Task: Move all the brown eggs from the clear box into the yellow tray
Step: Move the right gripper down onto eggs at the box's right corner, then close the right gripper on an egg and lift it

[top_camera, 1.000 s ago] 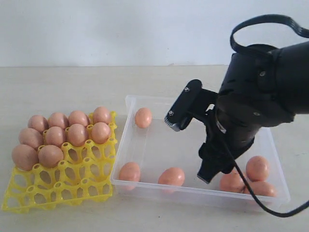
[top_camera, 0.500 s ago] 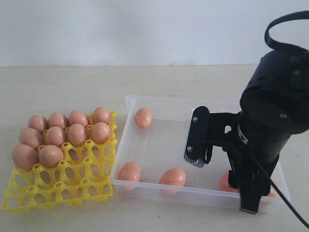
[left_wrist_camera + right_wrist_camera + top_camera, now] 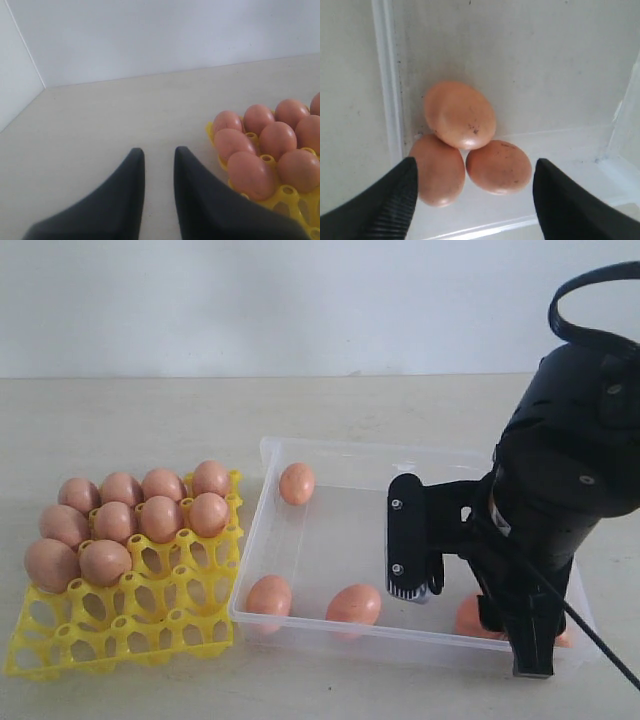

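Observation:
The clear box [image 3: 255, 540] holds brown eggs [image 3: 296, 483] at its far left, two along its near wall, and a cluster of three [image 3: 460, 115] in its near right corner. My right gripper [image 3: 468, 630] hangs over that cluster, open wide, and the arm hides most of it in the exterior view. In the right wrist view the gripper [image 3: 475, 162] straddles the two nearer eggs without touching them. The yellow tray [image 3: 120, 635] at the left carries several eggs [image 3: 160, 518] in its back rows. My left gripper [image 3: 159, 152] sits beside the tray [image 3: 287, 192], fingers slightly apart and empty.
The tray's front rows are open cells. The box's near wall and right wall [image 3: 620, 145] meet close around the three clustered eggs. Pale tabletop [image 3: 150, 410] lies behind both containers, with a white wall beyond.
My right arm has swung from the middle of the box to its near right corner, turned, and come down a little over the three eggs. The eggs have not moved.

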Robot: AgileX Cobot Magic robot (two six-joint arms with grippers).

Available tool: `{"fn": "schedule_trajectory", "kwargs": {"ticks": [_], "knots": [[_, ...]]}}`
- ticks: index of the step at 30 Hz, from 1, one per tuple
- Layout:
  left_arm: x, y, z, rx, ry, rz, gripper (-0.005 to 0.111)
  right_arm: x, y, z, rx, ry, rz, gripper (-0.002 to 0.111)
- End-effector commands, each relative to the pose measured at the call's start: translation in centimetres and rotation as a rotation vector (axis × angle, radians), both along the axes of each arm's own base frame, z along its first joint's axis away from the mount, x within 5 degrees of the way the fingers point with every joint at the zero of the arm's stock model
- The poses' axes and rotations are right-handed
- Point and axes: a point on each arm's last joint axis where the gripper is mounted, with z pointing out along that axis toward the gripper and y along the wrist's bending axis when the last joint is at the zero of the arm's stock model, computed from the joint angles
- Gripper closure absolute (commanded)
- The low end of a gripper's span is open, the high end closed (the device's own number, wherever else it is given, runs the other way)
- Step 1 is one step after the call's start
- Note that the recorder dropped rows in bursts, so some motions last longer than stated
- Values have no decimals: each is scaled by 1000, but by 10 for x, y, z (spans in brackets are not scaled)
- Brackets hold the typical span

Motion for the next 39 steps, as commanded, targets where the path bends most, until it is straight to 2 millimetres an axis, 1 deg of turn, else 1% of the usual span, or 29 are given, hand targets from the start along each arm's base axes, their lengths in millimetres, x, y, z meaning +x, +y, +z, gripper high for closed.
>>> {"fn": "schedule_trajectory", "kwargs": {"ticks": [1,7,16,24,27,35,39], "knots": [[0,0,-1,-4,-1,2,85,3,2,-5,-8,-8,55,45],[0,0,-1,-4,-1,2,85,6,4,-20,-62,38,86,45],[0,0,-1,-4,-1,2,85,9,8,-29,-65,47,125,45],[0,0,-1,-4,-1,2,85,11,9,-43,-100,89,132,45],[0,0,-1,-4,-1,2,85,12,9,-46,-107,97,140,45],[0,0,-1,-4,-1,2,85,16,11,-46,-69,68,158,45],[0,0,-1,-4,-1,2,85,17,12,-53,-81,85,159,45]]}}
